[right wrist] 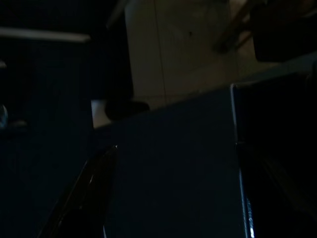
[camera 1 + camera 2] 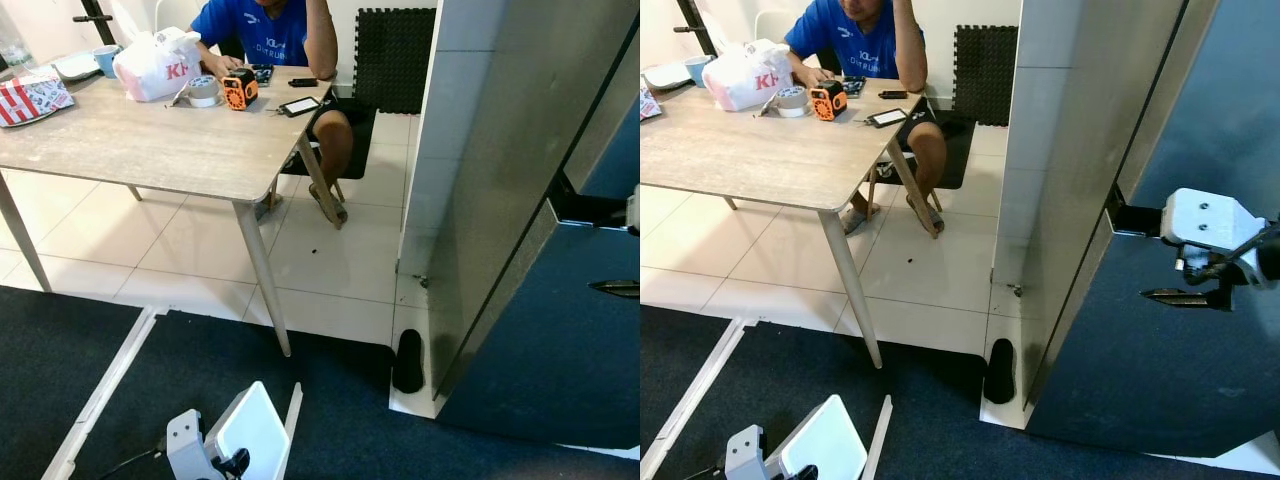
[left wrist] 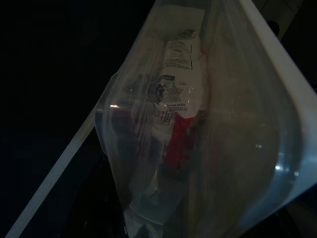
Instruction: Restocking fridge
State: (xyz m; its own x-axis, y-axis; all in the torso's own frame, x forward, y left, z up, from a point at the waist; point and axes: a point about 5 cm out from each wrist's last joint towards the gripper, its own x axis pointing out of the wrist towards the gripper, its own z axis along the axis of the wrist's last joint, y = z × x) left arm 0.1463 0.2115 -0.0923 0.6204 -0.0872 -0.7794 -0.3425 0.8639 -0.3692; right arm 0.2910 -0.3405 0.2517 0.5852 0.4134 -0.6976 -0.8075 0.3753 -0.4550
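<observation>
Fridge point(image 2: 1110, 150): standing at the robot's right, its grey side panel facing the camera and its dark blue door point(image 2: 1160, 340) shut.
Right hand point(image 2: 1200, 285): reaching forward at mid height in front of the blue door, wrist housing white, black fingers pointing to the robot's left (whether they are touching the door cannot be told). The wrist view is showing two fingers set wide apart with nothing between them.
Container point(image 2: 250, 430): a white-rimmed clear tub, sitting low at the robot's left over the dark carpet point(image 2: 60, 350).
Left hand point(image 2: 225, 462): held low and close to the body, gripping the container; in its wrist view a clear bag point(image 3: 173, 148) with a red-and-white packet is lying inside.
Black object point(image 2: 408, 360): lying on the floor at the fridge's base, just beside the carpet edge.
Bench point(image 2: 150, 140): standing on pale tiles well left of the fridge, carrying a white plastic bag point(image 2: 158, 65), tape roll point(image 2: 204, 90), orange device point(image 2: 240, 90) and phone point(image 2: 300, 105).
Person point(image 2: 270, 30): sitting behind the bench in a blue shirt.
</observation>
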